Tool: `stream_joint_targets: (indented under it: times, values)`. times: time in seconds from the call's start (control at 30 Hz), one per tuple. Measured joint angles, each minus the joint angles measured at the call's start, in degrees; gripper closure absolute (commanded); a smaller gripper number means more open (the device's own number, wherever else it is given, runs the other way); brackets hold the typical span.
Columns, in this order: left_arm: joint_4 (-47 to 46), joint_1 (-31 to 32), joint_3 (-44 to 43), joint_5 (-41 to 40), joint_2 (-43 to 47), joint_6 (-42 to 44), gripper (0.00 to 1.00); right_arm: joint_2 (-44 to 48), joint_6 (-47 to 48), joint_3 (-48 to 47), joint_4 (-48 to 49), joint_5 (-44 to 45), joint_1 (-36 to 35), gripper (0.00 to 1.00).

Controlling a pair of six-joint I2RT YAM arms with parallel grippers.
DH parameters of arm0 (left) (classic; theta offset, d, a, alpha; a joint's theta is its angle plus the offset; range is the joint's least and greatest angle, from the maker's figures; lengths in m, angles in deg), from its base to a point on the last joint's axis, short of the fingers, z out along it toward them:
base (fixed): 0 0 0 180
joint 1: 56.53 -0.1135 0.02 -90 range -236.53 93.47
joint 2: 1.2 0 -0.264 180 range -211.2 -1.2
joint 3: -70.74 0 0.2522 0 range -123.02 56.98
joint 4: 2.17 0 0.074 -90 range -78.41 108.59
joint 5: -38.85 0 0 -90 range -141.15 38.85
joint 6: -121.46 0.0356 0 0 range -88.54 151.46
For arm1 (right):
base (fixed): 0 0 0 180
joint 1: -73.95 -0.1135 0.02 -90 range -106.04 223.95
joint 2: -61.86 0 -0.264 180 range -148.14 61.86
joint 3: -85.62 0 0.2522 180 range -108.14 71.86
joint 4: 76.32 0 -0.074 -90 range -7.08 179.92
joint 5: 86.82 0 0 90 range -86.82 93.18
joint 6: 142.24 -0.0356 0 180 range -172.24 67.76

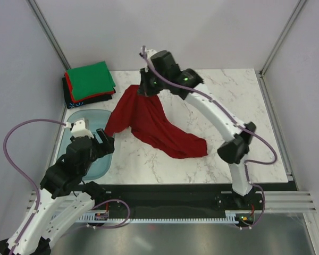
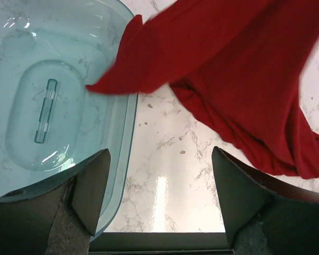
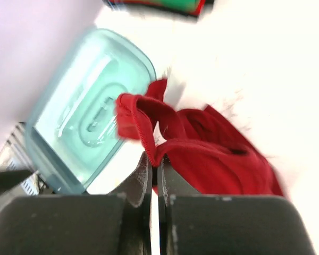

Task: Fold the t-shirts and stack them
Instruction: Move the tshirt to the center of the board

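Observation:
A large dark red t-shirt (image 1: 154,123) lies crumpled across the marble table, its far end lifted. My right gripper (image 1: 147,89) is shut on a hemmed edge of that shirt (image 3: 202,154), the cloth pinched between the fingertips (image 3: 144,169). A stack of folded t-shirts (image 1: 89,81) with a bright green one on top sits at the far left corner. My left gripper (image 2: 159,194) hovers open over the tub's right edge, nothing between its fingers (image 2: 93,186). A corner of the red shirt (image 2: 228,69) lies ahead of it, partly over the tub's rim.
A translucent teal plastic tub (image 1: 80,139) rests upside down at the left, under my left arm; it also shows in the left wrist view (image 2: 48,106) and right wrist view (image 3: 85,117). White walls and metal posts enclose the table.

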Motion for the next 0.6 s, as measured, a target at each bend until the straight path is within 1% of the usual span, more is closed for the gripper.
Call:
stream_joint_targets:
  times: [0.1,0.2,0.23,0.27,0.3,0.33,0.37,0.4,0.43,0.47,0.53,0.6]
  values:
    - [0.0,0.0,0.0,-0.8,0.4,-0.3,0.17,14.1,5.2,5.4,0.5,1.3,0.7,1.0]
    - [0.0,0.0,0.0,-1.7,1.2,-0.6,0.18,32.7,10.1,18.5,2.8,3.2,0.7,1.0]
    - [0.0,0.0,0.0,-1.9,1.6,-0.6,0.18,40.3,11.8,25.0,5.7,4.4,0.6,1.0]
    - [0.0,0.0,0.0,-2.2,1.8,-0.8,0.18,48.0,13.1,31.5,6.9,6.5,0.5,0.93]
    - [0.0,0.0,0.0,-2.3,2.0,-0.9,0.19,53.7,13.6,36.8,8.1,8.6,0.3,0.89]
    - [0.0,0.0,0.0,-2.6,2.1,-1.0,0.19,61.2,14.0,44.2,10.5,11.6,0.1,0.81]
    - [0.0,0.0,0.0,-2.9,2.3,-1.1,0.19,68.5,13.5,50.7,11.4,15.3,0.2,0.3]
    - [0.0,0.0,0.0,-3.1,2.6,-1.4,0.19,74.9,12.5,57.3,13.1,19.9,0.2,0.08]
    - [0.0,0.0,0.0,-3.2,2.6,-1.4,0.2,80.0,12.1,62.7,13.9,23.7,0.2,0.07]
    - [0.0,0.0,0.0,-3.2,2.7,-1.6,0.2,85.0,9.9,68.1,14.7,29.6,0.2,0.02]
    - [0.0,0.0,0.0,-3.2,2.6,-1.7,0.21,92.0,2.4,76.0,12.4,40.5,0.2,0.02]
    - [0.0,0.0,0.0,-3.2,2.5,-1.9,0.23,97.0,-7.7,81.5,6.8,50.7,0.4,0.02]
